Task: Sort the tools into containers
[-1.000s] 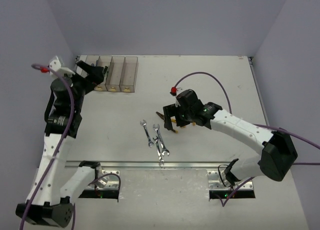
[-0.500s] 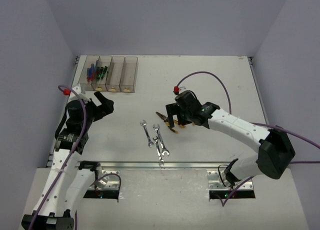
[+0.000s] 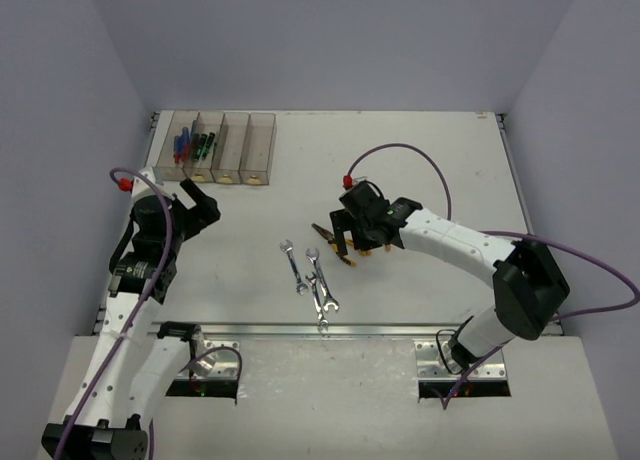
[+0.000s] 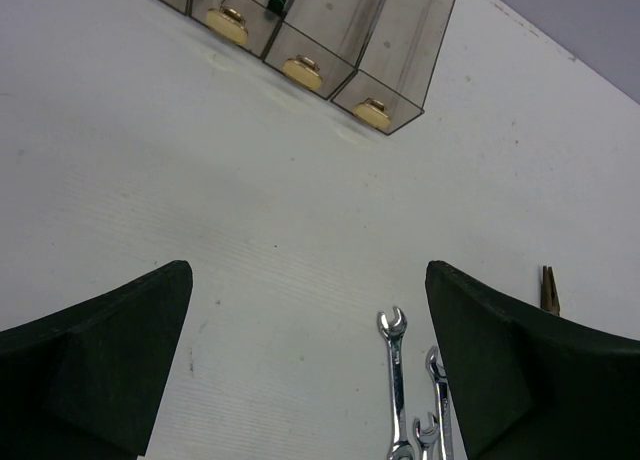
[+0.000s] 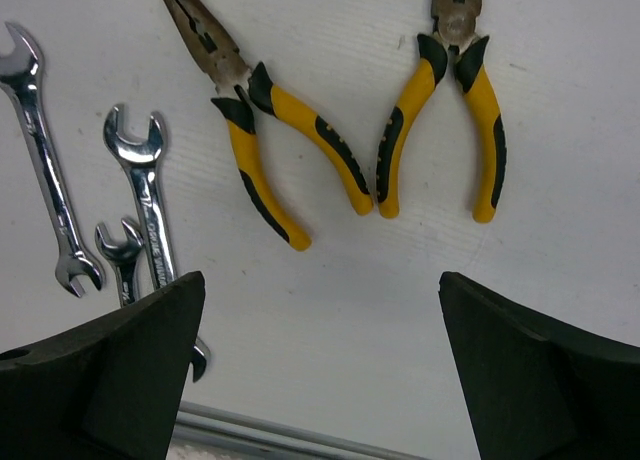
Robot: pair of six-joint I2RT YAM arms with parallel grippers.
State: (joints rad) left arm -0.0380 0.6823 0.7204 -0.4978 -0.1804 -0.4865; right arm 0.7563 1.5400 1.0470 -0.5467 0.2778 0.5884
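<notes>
Four joined smoky bins point(image 3: 220, 145) stand at the back left; blue screwdrivers point(image 3: 181, 143) and green/black ones point(image 3: 204, 144) lie in the two left bins. Three silver wrenches point(image 3: 308, 275) lie mid-table, also in the left wrist view point(image 4: 397, 380) and the right wrist view point(image 5: 145, 200). Two yellow-and-black pliers lie flat: long-nose pliers point(image 5: 260, 130) and shorter pliers point(image 5: 445, 100). My right gripper point(image 3: 345, 230) hovers over them, open and empty point(image 5: 320, 370). My left gripper point(image 3: 200, 202) is open and empty point(image 4: 310, 370), between the bins point(image 4: 330, 40) and the wrenches.
A metal rail point(image 3: 320, 328) runs along the table's near edge, also in the right wrist view point(image 5: 300, 440). Grey walls close the table on the left, back and right. Purple cables loop from both arms.
</notes>
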